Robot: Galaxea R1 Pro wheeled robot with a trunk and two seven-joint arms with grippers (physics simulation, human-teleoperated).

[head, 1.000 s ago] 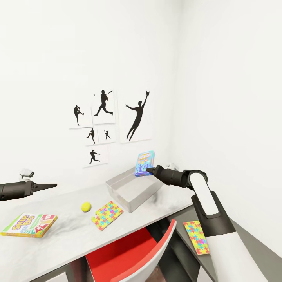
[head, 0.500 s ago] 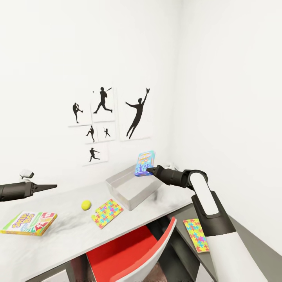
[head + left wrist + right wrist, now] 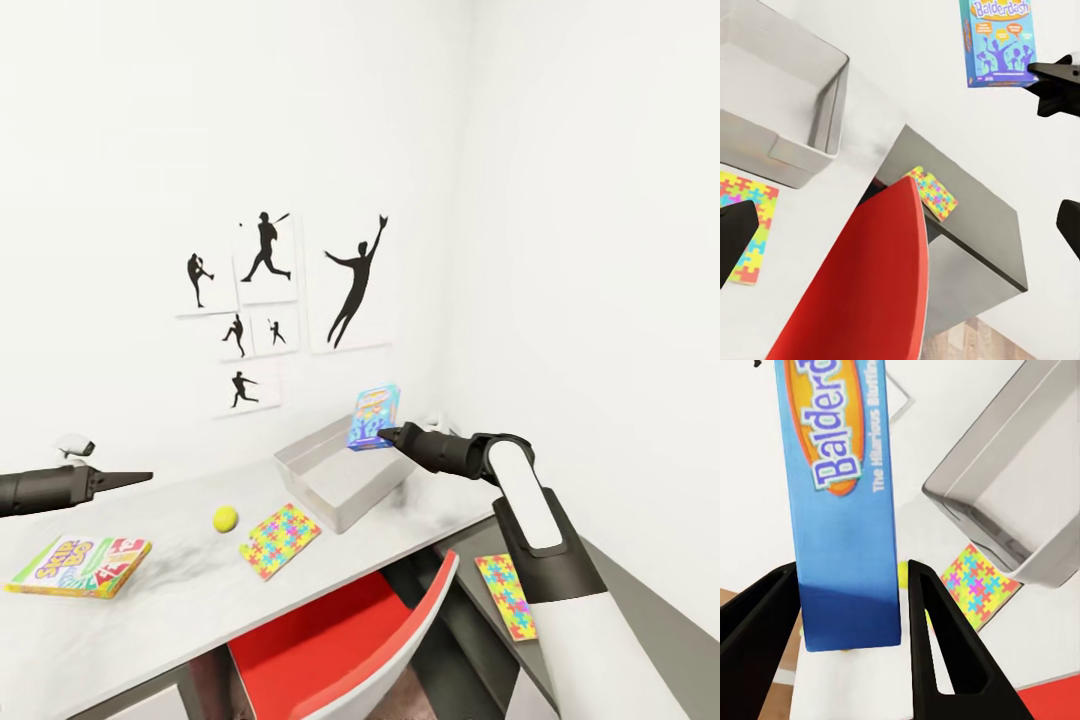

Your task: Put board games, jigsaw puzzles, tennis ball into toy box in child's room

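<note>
My right gripper [image 3: 388,434] is shut on the lower edge of a blue Balderdash board game [image 3: 373,417], held upright above the far right corner of the grey toy box [image 3: 340,482]. On the white table [image 3: 180,600] lie the tennis ball [image 3: 225,517], one jigsaw puzzle [image 3: 279,540] and a Skip-Bo board game [image 3: 80,565]. The second jigsaw puzzle [image 3: 505,595] rests on the lower dark side desk. My left gripper [image 3: 140,477] hovers open above the table's left part, holding nothing. In the right wrist view the fingers [image 3: 926,607] flank the board game [image 3: 844,510].
A red chair [image 3: 330,640] is tucked under the table in front of the toy box. White walls meet in a corner just behind the toy box, with black baseball silhouettes [image 3: 290,300] on the back wall. The dark side desk [image 3: 640,620] runs along the right wall.
The whole view has shifted slightly, so the camera moved. My right gripper still holds the blue game over the toy box, a touch lower against it. The left arm has barely moved.
</note>
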